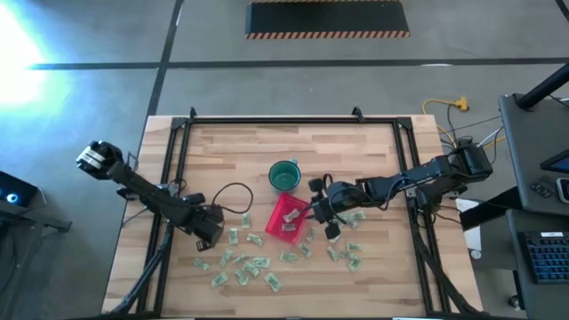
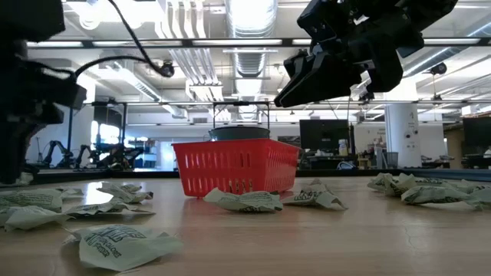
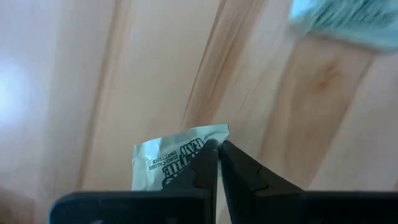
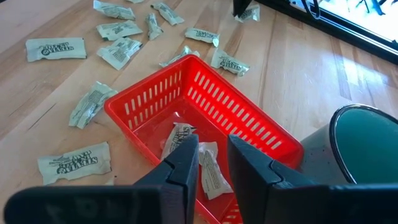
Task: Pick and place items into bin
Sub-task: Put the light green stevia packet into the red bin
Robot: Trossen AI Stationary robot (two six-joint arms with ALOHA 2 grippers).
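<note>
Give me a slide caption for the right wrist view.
Right claw hovers nearly shut above the red bin, two wrapped packets inside, more packets scattered on the table.

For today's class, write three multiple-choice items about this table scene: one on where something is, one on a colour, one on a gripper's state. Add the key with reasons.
1. Where is the right gripper?
A. above the bin
B. over the cup
C. off the table

2. What colour is the bin?
A. blue
B. red
C. yellow

3. What is the left gripper doing?
A. wide open
B. holding the cup
C. shut on a packet

Key: A, its fingers hang over the bin's inside; B, its slotted walls are red; C, its fingertips pinch a packet on the table. The cup stands beside the bin.
</note>
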